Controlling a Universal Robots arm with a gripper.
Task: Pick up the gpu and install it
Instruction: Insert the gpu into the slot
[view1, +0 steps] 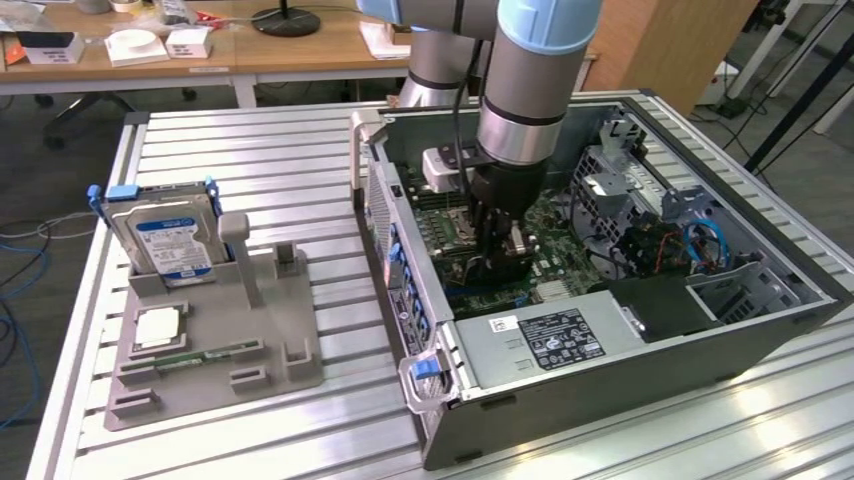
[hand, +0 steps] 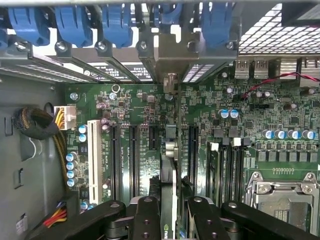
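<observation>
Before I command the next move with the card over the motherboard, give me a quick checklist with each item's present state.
1. Thin dark GPU card held edge-on between the black tool fingers: ok.
2. Tool inside the open grey computer case, above the green motherboard: ok.
3. Card running parallel to the long black expansion slots: ok.
4. Card's silver bracket end pointing toward the rear slot openings with blue latches: ok.
5. Card edge seated in a slot: cannot tell.
6. Silver hard drive with blue-white label in the grey holder outside the case: ok.
</observation>
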